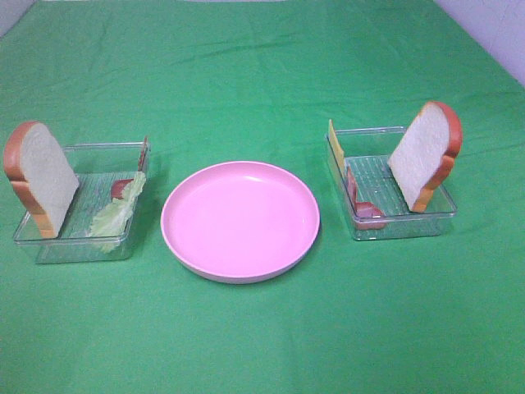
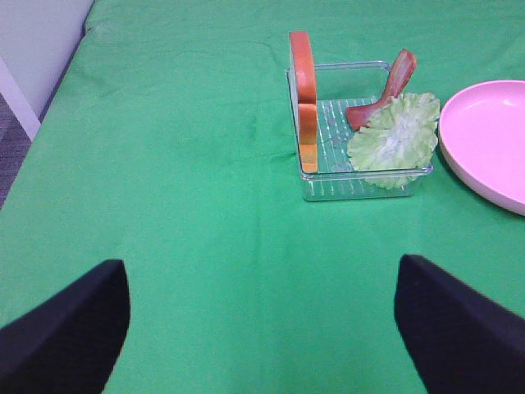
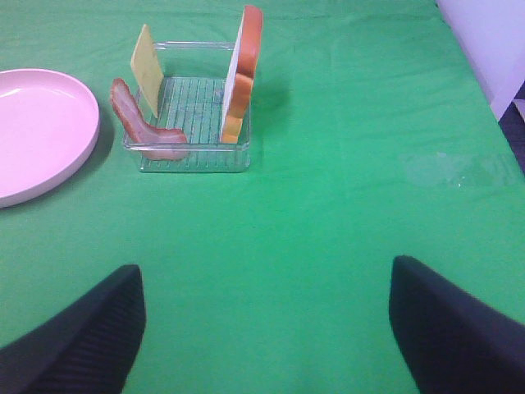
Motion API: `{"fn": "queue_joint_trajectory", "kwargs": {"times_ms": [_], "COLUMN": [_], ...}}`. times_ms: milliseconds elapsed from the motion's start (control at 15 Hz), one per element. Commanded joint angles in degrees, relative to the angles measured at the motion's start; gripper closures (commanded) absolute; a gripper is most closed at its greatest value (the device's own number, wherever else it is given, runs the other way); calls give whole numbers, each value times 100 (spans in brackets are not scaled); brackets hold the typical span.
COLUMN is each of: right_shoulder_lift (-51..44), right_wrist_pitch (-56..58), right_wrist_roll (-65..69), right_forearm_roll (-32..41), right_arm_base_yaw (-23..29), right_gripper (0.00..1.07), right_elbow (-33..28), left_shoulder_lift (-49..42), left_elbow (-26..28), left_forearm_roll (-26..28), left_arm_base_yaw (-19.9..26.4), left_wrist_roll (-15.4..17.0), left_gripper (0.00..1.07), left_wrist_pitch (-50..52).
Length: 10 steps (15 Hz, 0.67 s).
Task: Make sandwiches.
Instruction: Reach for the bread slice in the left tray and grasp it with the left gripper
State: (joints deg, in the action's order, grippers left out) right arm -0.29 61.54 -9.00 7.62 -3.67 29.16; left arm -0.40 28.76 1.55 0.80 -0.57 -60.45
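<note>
The left bread slice [image 1: 39,176] stands on edge in its tray [image 1: 107,148] at frame left, rounded top up, tilted left; the right bread slice [image 1: 425,164] mirrors it. Left claw [image 2: 261,267] and right claw [image 3: 264,267] hover above the desk [image 2: 180,213], fingers wide apart, empty.

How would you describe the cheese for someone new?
Start at the pink plate in the middle of the green cloth. The clear tray on its right holds the cheese, leaning on the wall nearest the plate. Unlike the bread and bacon beside it, it is a thin yellow square.
</note>
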Motion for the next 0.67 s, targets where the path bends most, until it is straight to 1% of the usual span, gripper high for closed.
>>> {"fn": "queue_joint_trajectory", "kwargs": {"times_ms": [67,667], "right_shoulder_lift": [-92,-92], "right_wrist_pitch": [-63,-63], "right_wrist_roll": [11,11], "right_forearm_roll": [11,11], "right_arm_base_yaw": [-34,-34], "right_gripper": [30,30], "right_elbow": [-11,-11], "left_shoulder_lift": [-74,-74], "left_elbow": [-17,-17], "left_forearm_roll": [52,52], "left_arm_base_yaw": [6,6], "left_wrist_roll": [-11,-11], "left_gripper": [24,24], "left_wrist_pitch": [52,52]}}
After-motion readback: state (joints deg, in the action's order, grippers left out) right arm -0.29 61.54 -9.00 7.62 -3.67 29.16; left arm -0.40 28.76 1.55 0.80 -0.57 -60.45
